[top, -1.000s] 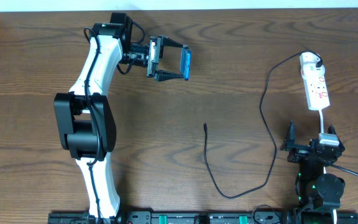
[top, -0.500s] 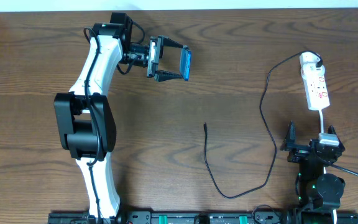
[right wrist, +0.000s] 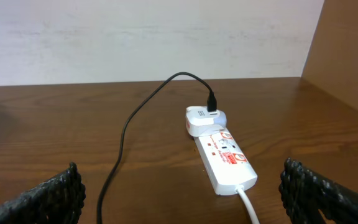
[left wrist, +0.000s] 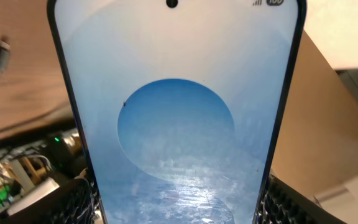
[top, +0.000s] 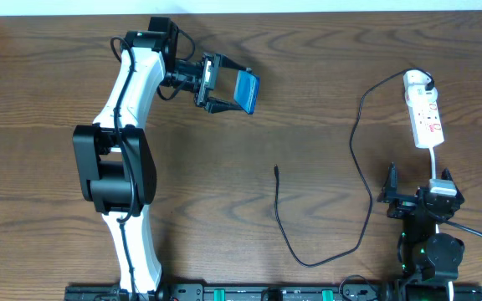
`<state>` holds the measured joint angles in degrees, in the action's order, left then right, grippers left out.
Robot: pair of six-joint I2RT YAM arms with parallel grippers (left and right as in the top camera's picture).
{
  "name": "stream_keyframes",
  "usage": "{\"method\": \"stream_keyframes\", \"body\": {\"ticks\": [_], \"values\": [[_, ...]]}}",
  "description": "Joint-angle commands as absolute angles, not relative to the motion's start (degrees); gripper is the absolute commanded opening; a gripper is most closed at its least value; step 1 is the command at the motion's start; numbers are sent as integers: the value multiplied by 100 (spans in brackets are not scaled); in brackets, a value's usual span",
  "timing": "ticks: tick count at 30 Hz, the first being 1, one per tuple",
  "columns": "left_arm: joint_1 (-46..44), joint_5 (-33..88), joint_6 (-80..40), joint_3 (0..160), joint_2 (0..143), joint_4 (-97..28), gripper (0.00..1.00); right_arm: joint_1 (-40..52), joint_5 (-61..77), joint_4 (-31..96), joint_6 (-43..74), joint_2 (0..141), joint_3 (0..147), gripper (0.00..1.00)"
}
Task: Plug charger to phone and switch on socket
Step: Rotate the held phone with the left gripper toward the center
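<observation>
The left hand [top: 233, 87], in the upper left of the table [top: 325, 92], is clenched on the phone [top: 248, 90]. The right hand [top: 418, 191] sits released at lower right. The socket [top: 425, 117] lies at upper right, and the charger [top: 356, 150] trails from it toward centre.

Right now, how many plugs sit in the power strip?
1: a white adapter on the socket's end away from its white cord, with the charger plugged into it. No other plug visible in either view.
</observation>
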<state>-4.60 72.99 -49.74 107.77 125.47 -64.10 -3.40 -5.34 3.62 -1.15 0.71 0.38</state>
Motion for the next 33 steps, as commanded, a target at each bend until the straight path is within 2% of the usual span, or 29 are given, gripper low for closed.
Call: {"method": "stream_keyframes", "body": {"ticks": [1, 11, 29, 33], "values": [[-447, 6440, -4960, 10984, 12333, -6423, 8, -290, -548, 384, -200, 32, 32, 99], [-447, 5100, -4963, 10984, 12333, -6420, 7, -290, -548, 384, -200, 32, 32, 99], [-447, 4856, -4965, 10984, 12333, -6423, 7, -290, -648, 290, -220, 32, 32, 99], [-447, 4856, -4963, 10984, 12333, -6423, 7, -290, -331, 143, -222, 32, 32, 99]]}}
